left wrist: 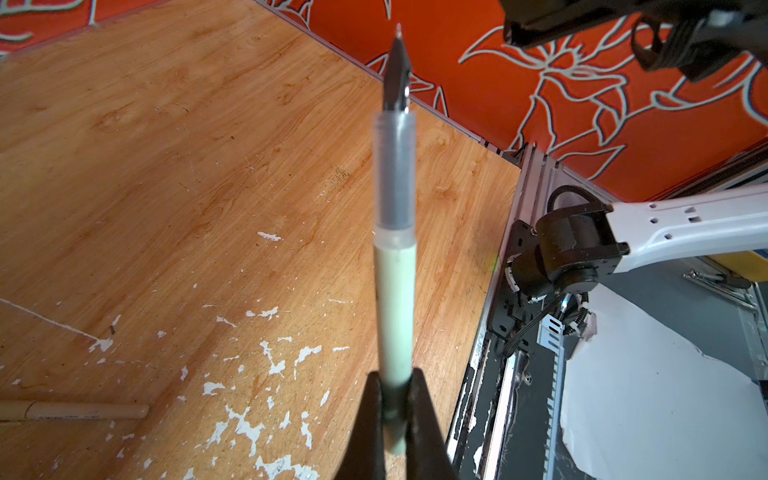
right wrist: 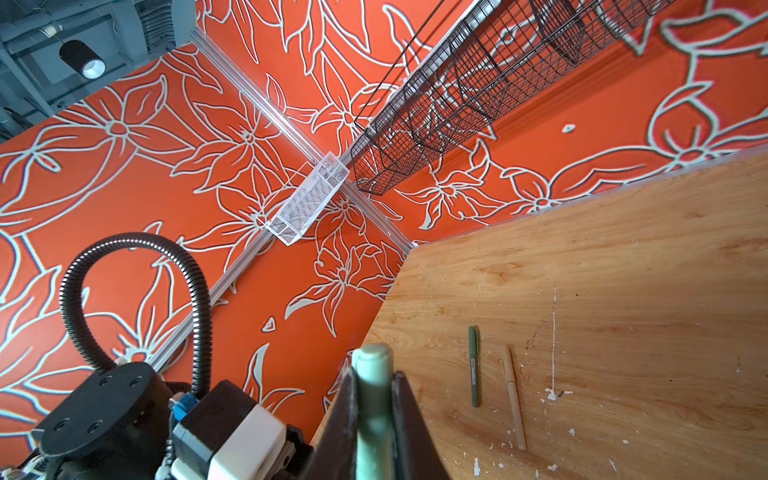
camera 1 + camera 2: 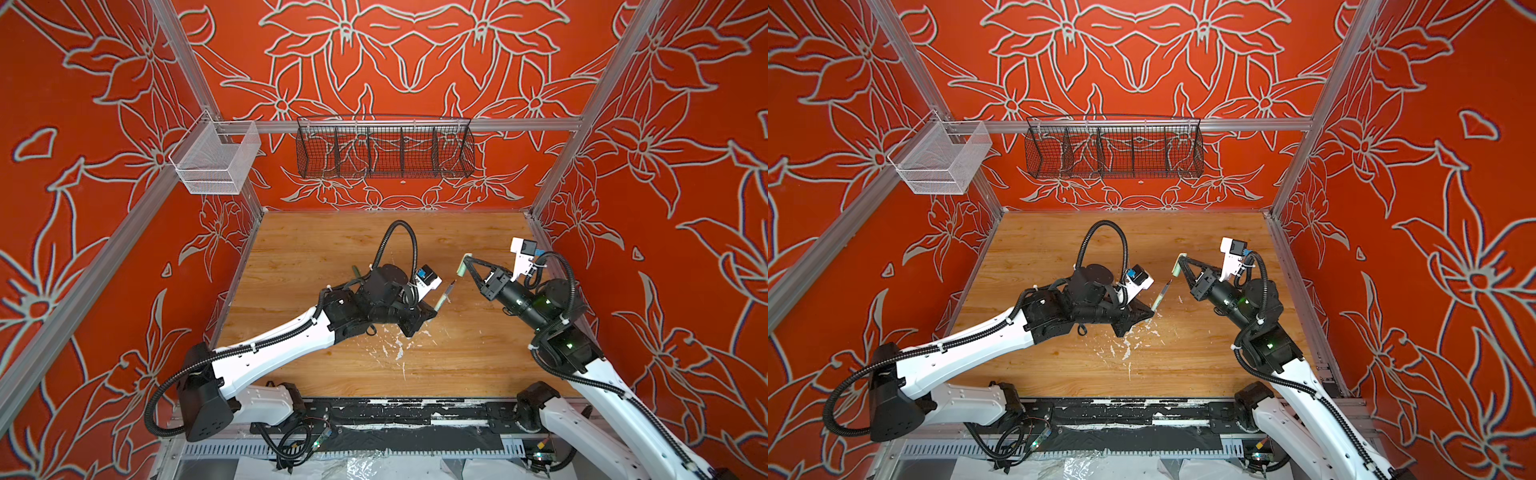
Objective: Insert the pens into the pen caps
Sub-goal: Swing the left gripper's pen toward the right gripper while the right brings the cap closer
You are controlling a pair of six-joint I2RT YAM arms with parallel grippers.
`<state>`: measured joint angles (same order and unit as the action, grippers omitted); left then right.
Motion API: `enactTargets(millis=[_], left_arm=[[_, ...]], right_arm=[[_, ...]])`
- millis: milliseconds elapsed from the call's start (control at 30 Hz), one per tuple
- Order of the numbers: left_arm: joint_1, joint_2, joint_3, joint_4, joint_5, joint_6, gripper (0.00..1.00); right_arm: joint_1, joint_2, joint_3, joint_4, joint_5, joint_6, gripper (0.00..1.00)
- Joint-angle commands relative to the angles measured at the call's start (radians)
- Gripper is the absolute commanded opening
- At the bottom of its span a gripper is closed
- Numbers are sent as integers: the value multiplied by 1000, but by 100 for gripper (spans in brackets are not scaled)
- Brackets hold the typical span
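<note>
My left gripper (image 3: 434,313) (image 1: 395,395) is shut on the lower barrel of the pale green pen (image 3: 444,297) (image 3: 1160,296) (image 1: 395,291). The pen's dark pointed tip slants up toward the right gripper. My right gripper (image 3: 464,266) (image 2: 374,382) is shut on the pale green pen cap (image 3: 460,266) (image 3: 1177,266) (image 2: 372,361), held above the table. A gap separates tip and cap. In the right wrist view a dark green pen (image 2: 474,365) and a tan pen (image 2: 513,399) lie side by side on the wood. The tan pen (image 1: 83,411) also shows in the left wrist view.
A black wire basket (image 3: 384,147) hangs on the back rail and a white mesh basket (image 3: 216,160) on the left rail. White paint flecks (image 3: 399,349) mark the wooden table (image 3: 332,241) near the front. Red flowered walls close in three sides.
</note>
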<state>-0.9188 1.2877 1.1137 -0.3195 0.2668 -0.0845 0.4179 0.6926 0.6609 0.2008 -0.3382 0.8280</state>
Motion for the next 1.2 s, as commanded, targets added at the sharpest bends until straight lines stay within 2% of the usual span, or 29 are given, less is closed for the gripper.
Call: enactTargets(millis=[0, 267, 667, 1167], left_arm=[[-9, -14, 24, 20, 4, 17, 0], [-9, -14, 26, 19, -1, 20, 0], [-9, -19, 18, 34, -26, 26, 0], [-9, -11, 22, 39, -26, 21, 0]], right_arm=[[-6, 2, -10, 54, 13, 22, 0], [-5, 28, -9, 79, -20, 38, 0], [-5, 8, -4, 14, -25, 16, 0], [-4, 26, -44, 110, -54, 74, 0]])
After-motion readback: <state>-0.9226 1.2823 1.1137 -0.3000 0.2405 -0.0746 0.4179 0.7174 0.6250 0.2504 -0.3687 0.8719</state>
